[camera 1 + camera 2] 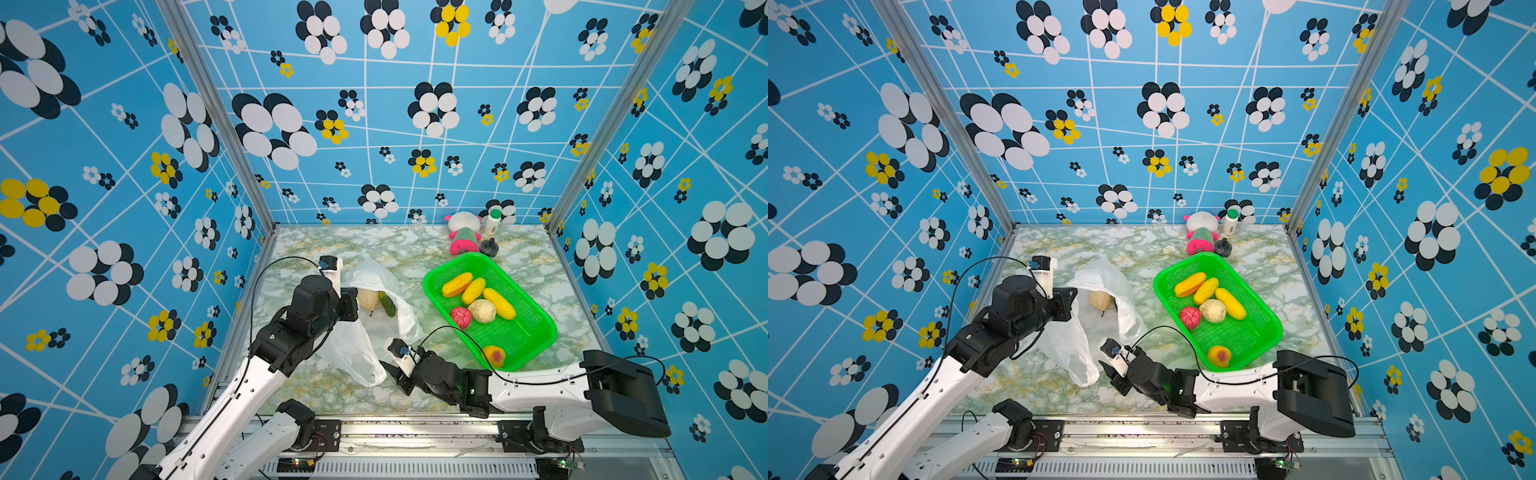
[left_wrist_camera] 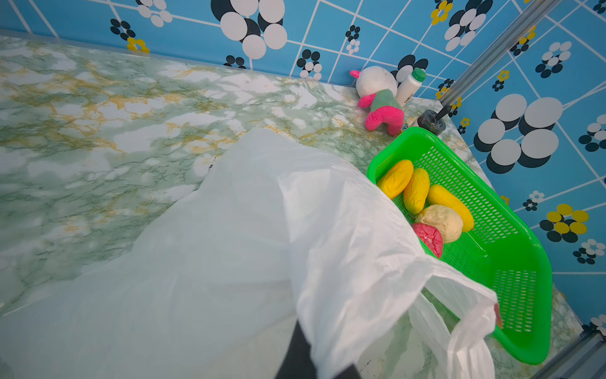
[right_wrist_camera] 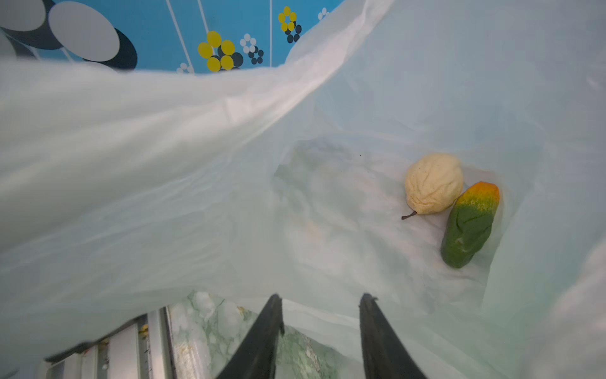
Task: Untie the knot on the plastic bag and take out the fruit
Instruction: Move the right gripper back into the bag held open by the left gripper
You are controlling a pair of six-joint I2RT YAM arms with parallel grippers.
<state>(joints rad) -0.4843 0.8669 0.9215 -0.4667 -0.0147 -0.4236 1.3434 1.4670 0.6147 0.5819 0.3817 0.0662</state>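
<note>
The white plastic bag (image 1: 361, 349) lies at centre-left with its mouth open; no knot shows. My left gripper (image 1: 351, 305) is shut on the bag's upper rim and holds it up; in the left wrist view the film (image 2: 229, 246) covers its jaws. Inside the bag lie a beige fruit (image 3: 433, 183) and a green-and-orange fruit (image 3: 469, 226), both also seen in a top view, beige (image 1: 369, 299) and green (image 1: 388, 305). My right gripper (image 3: 321, 298) is open at the bag's near lip, whose edge runs between the fingers; a top view shows this gripper (image 1: 395, 376) at the bag's front.
A green basket (image 1: 540, 332) on the right holds several fruit: yellow oblong ones (image 1: 473, 291), a red ball (image 1: 460, 318), a beige one (image 1: 483, 311) and an orange-red one (image 1: 494, 356). A plush toy (image 1: 463, 235), a white bottle (image 1: 493, 222) and a black knob (image 1: 489, 248) stand at the back.
</note>
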